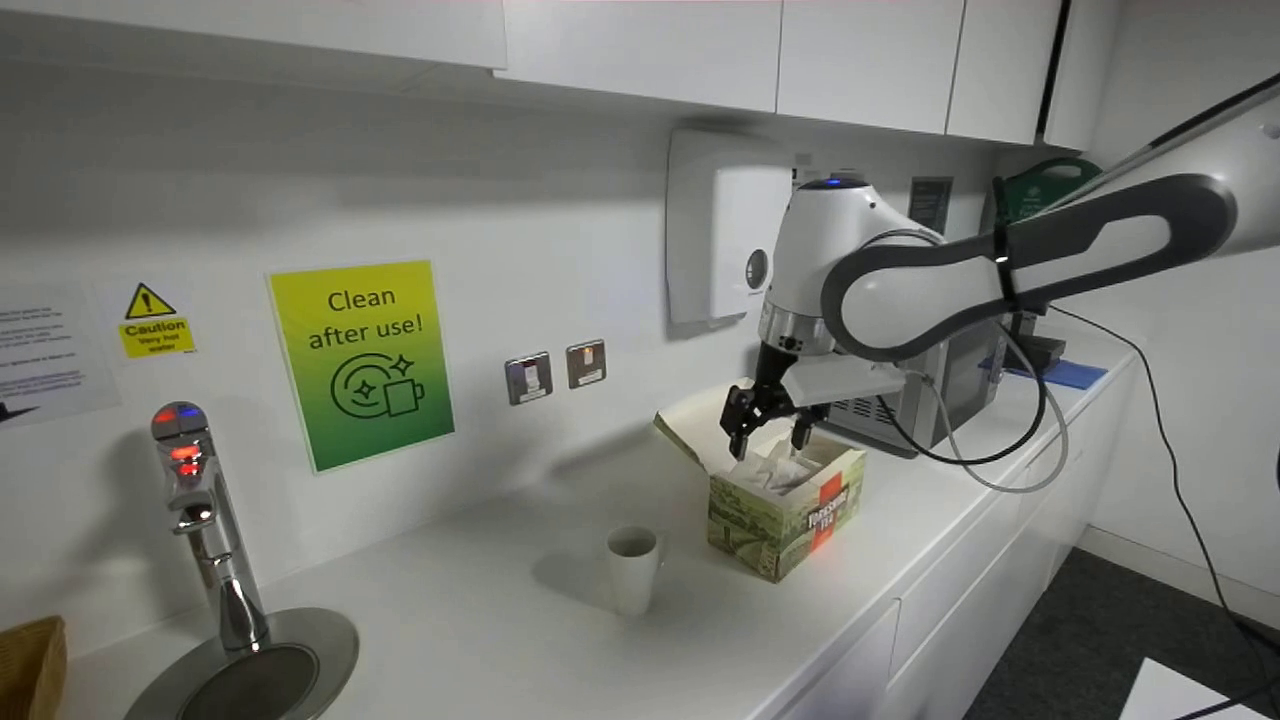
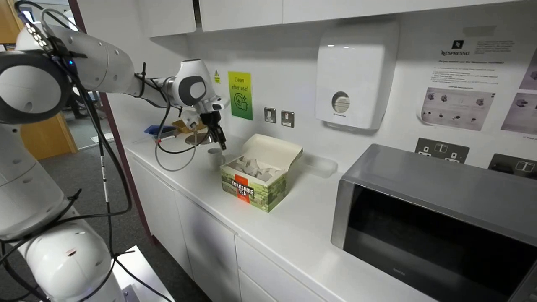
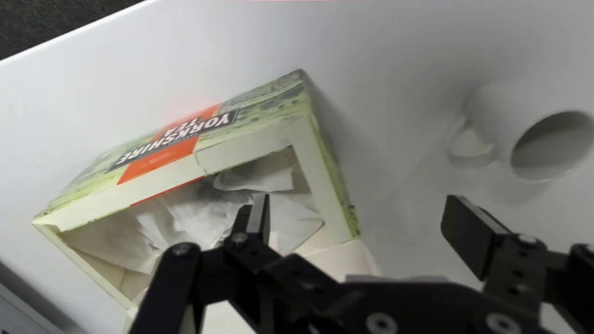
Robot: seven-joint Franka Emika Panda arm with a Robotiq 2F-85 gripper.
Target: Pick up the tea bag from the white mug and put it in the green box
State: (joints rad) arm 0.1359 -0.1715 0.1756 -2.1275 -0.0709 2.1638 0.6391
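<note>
Hovering hand (image 3: 356, 204): fingers (image 3: 258, 218) spread wide apart; in the wrist view, a finger left of centre overlaps the opening of the green box (image 3: 181, 141), its partner overlaps the counter (image 3: 394, 139) at lower right.
Green box: standing on the counter, right of centre in an exterior view, lettered "Yorkshire Tea", its cream lid (image 2: 272, 149) raised.
Packets (image 2: 254, 168): pale, crumpled and papery, inside the green box.
White mug (image 1: 632, 585): upright on the counter, near the green box yet apart from it, lower centre in an exterior view.
Tea bag: position cannot be told; the white mug's inside is shadowed, and the packets overlap too much to single one out.
Arm (image 1: 915, 300): spans the upper right in an exterior view.
Microwave (image 2: 436, 226): grey with a dark door, lower right in an exterior view.
Dispenser (image 2: 356, 75): white, on the wall (image 2: 289, 71), upper right of centre.
Tap (image 1: 210, 535): chrome, lower left in an exterior view.
</note>
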